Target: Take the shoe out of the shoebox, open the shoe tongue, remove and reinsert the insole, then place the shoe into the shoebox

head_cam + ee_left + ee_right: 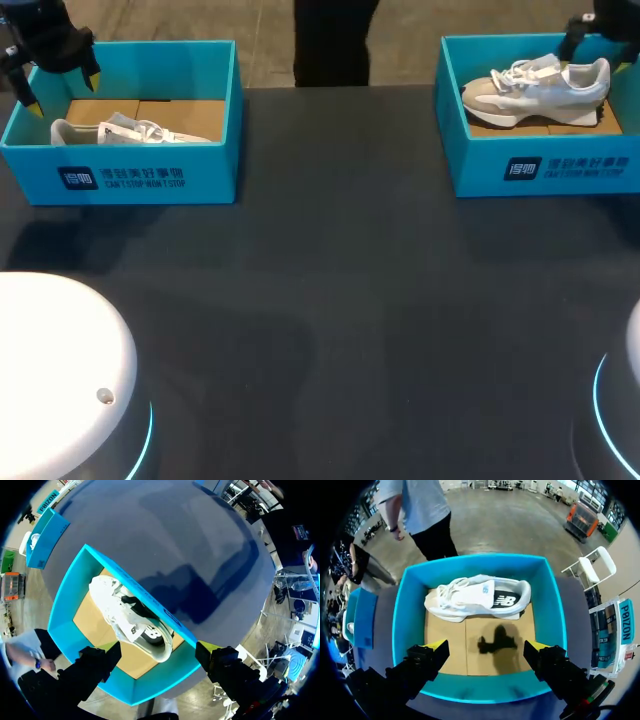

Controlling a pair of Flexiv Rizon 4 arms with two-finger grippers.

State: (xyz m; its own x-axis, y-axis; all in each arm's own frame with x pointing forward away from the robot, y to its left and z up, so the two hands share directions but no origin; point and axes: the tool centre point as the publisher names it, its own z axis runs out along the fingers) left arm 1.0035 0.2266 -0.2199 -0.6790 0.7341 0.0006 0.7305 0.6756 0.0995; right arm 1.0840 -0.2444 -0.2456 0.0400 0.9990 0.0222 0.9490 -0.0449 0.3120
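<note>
The left shoebox (pixel 150 185) and the right shoebox (pixel 480 165) are showing bright turquoise walls, each carrying a navy patch with white print on the front and a plain tan cardboard floor inside. The left shoe (pixel 130 130) and the right shoe (pixel 535 85) are showing off-white and cream uppers with white laces and a black insole bearing a white mark. The desk (pixel 350 300) is lying matte charcoal beneath them, and the left tool (pixel 157 650) and the right tool (pixel 487 647) are showing black, tipped with bright yellow.

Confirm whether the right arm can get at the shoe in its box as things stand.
Probably yes. The right gripper hangs open over the lidless shoebox; the shoe lies uncovered near the wall ahead of the gripper, with nothing above it.
</note>
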